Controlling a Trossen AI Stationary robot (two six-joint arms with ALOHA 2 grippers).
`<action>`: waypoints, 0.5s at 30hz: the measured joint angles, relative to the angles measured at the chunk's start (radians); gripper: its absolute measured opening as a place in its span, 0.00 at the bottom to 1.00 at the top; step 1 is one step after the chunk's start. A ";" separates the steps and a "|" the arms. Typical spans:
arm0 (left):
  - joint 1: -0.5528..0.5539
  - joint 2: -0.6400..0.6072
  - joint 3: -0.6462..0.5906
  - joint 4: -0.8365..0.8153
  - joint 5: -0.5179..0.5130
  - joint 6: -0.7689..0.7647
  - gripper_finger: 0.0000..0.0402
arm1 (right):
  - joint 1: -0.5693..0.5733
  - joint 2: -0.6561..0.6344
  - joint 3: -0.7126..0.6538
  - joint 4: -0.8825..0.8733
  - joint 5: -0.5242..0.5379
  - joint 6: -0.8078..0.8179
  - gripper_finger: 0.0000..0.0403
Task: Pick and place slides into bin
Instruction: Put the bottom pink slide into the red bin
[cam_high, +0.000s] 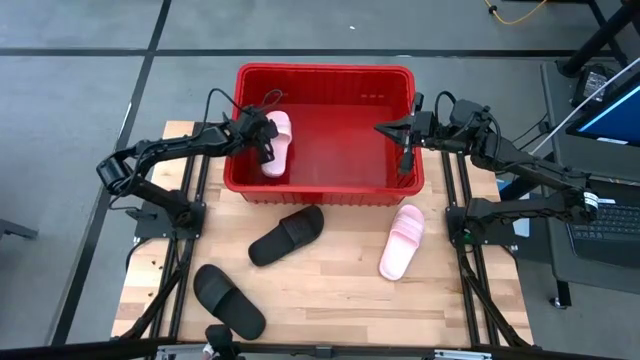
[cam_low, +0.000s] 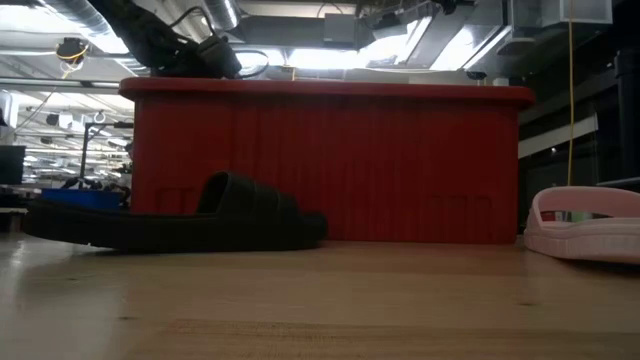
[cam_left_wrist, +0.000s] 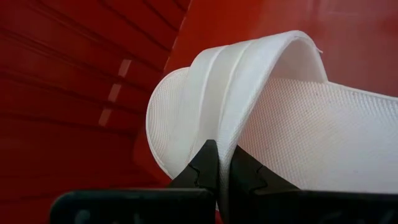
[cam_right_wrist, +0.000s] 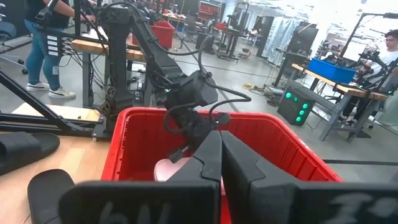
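Left tool (cam_high: 268, 140): fingers pinched on the strap of a pink slide (cam_high: 277, 143), held inside the bin (cam_high: 325, 74) at its left wall and not yet released. Right tool (cam_high: 404, 152): pressed together, holding nothing, above the bin's right wall.

Remaining on the counter (cam_high: 340, 290): a second pink slide (cam_high: 402, 241) and two black slides (cam_high: 287, 235) (cam_high: 229, 300), all in front of the bin. Judgement: first placement is nearly complete; three slides are left.
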 joint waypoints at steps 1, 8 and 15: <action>0.000 0.000 0.000 0.000 0.001 0.001 0.01 | 0.000 0.000 0.000 0.000 0.000 0.000 0.02; -0.001 0.013 0.000 0.005 0.016 0.005 0.01 | 0.000 0.000 0.000 0.000 0.000 0.000 0.02; 0.000 0.054 0.000 0.024 0.001 0.038 0.01 | 0.000 0.000 0.000 -0.001 0.000 0.001 0.02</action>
